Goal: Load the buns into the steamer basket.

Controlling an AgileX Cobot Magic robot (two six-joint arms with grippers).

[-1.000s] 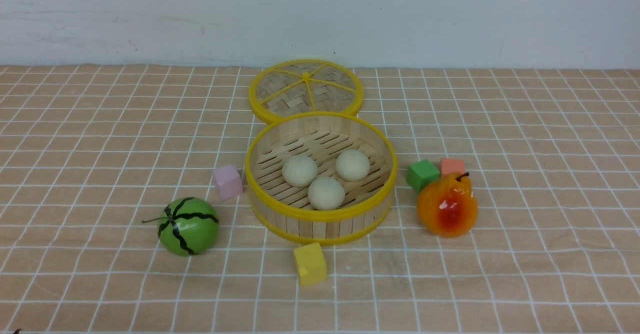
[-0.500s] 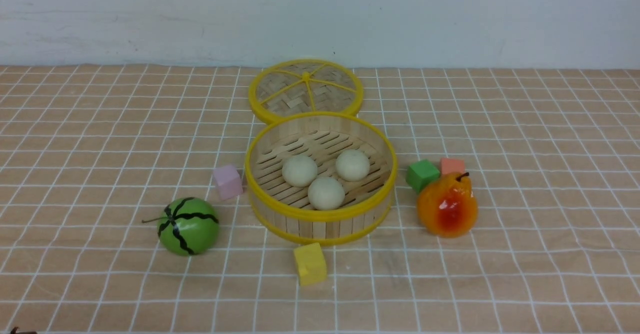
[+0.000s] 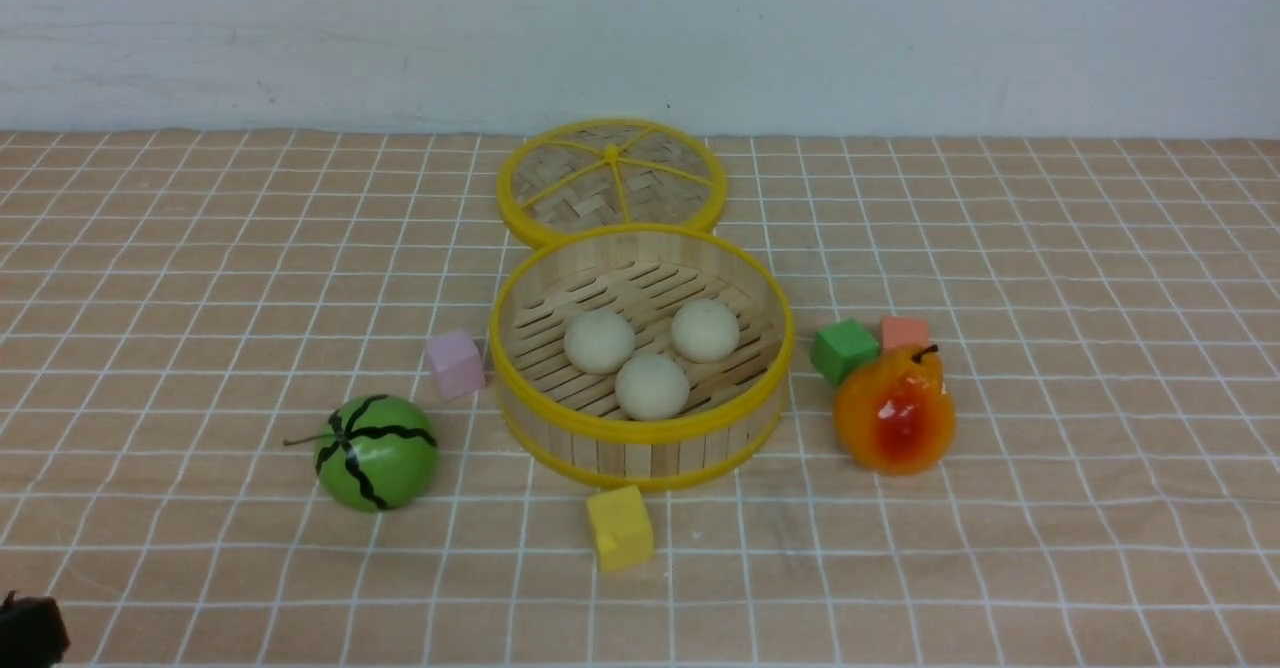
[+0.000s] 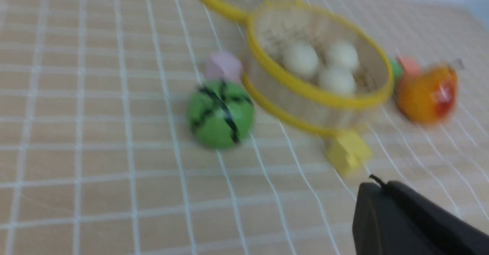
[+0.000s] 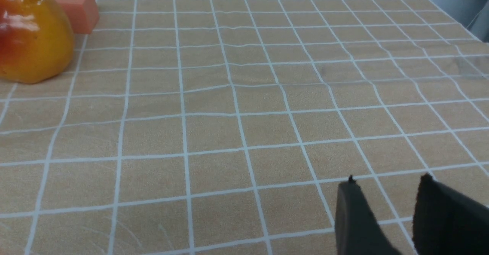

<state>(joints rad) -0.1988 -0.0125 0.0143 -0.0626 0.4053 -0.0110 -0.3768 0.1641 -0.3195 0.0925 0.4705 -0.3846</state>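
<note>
Left wrist view smeared throughout, fingers (image 4: pixel 412 217) cut off at the frame corner, gap impossible to judge. In the right wrist view, orange pear toy (image 5: pixel 30 37) cropped by the edge. In the front view, only a dark sliver of left arm (image 3: pixel 30 628).

Very little of me is showing, and all of it is reading as matte black. My left gripper (image 4: pixel 416 220) is appearing in its wrist view as one smooth, rounded black block with a thin dark wire or nub sticking up from its tip, though that picture is blurred and I may be misjudging the detail. My right gripper (image 5: pixel 386 194) is showing two dark, flat fingers (image 5: pixel 355 220) tapering to small pointed tips, with plain unmarked faces.
</note>
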